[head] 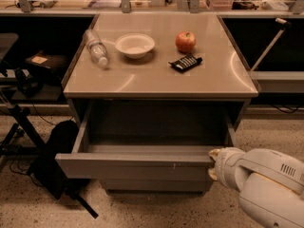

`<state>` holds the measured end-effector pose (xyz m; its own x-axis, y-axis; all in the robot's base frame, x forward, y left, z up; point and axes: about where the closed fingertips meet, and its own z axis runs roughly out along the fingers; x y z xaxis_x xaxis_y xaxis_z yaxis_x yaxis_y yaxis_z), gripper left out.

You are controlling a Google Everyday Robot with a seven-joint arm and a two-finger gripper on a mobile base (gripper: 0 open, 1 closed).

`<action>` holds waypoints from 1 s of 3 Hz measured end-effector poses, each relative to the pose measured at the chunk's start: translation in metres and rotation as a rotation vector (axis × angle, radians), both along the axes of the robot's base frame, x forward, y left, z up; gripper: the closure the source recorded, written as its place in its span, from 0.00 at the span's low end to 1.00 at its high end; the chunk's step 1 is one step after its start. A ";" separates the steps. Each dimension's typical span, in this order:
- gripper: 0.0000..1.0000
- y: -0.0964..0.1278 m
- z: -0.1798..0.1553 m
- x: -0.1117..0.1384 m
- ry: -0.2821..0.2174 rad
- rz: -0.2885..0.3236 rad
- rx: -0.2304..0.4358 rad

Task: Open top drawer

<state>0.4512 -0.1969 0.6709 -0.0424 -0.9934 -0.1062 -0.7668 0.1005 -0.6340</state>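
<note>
The top drawer (pixel 137 166) of the grey cabinet stands pulled far out, its plain grey front facing me with small pale scuffs right of centre, and its inside looks empty. My gripper (pixel 213 164) is at the right end of the drawer front, against its top edge. The white arm (pixel 266 184) comes in from the lower right and hides most of the gripper.
On the cabinet top (pixel 161 75) lie a clear plastic bottle (pixel 96 48), a white bowl (pixel 135 45), a red apple (pixel 185 42) and a dark snack packet (pixel 185 62). A lower drawer front (pixel 156 185) shows beneath. A black bag and stand (pixel 52 158) sit on the floor at left.
</note>
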 end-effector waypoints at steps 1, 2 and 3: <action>1.00 -0.001 0.000 -0.004 -0.003 -0.007 -0.002; 1.00 0.000 0.000 -0.005 -0.003 -0.007 -0.002; 1.00 -0.001 0.000 -0.009 -0.007 -0.014 -0.003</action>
